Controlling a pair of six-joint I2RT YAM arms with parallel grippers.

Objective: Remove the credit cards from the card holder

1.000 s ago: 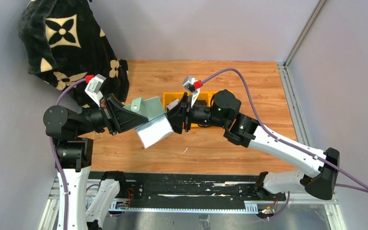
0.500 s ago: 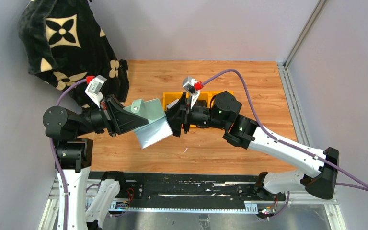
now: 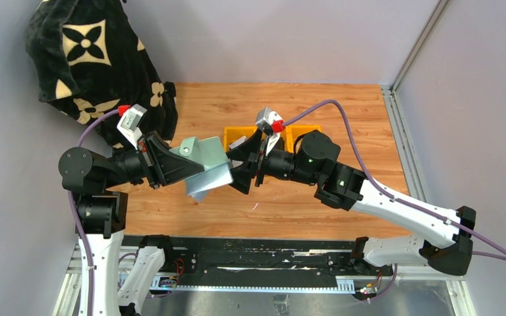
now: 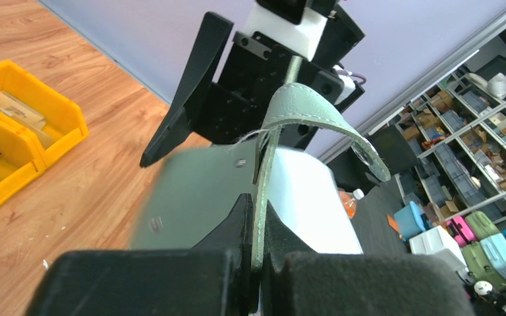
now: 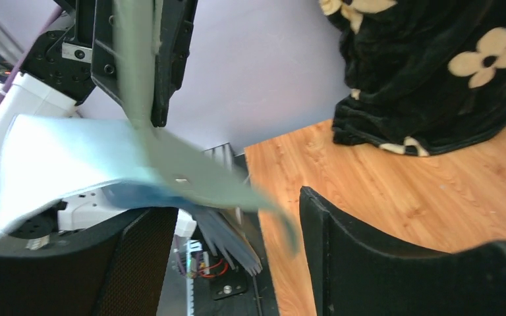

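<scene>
The pale sage-green card holder point(image 3: 203, 157) hangs in the air over the table, and my left gripper point(image 3: 194, 168) is shut on its edge point(image 4: 258, 224). Its closure tab point(image 4: 319, 112) curls over the top. The lower flap point(image 3: 212, 179) hangs loose and blurred point(image 5: 191, 174) between the spread fingers of my right gripper point(image 3: 236, 174), which is open point(image 5: 237, 204) and grips nothing. Thin layered grey and tan edges point(image 5: 237, 247) fan out under the flap; I cannot tell whether they are the credit cards.
Yellow bins point(image 3: 295, 135) sit on the wooden table behind the right gripper; one point(image 4: 39, 125) holds a tan flat piece. A black flower-patterned blanket point(image 3: 99, 66) is heaped at the back left. A black rail point(image 3: 257, 260) runs along the near edge.
My right gripper has spread its jaws wider, and the holder's lower flap has swung back in toward the holder. The left gripper keeps its hold.
</scene>
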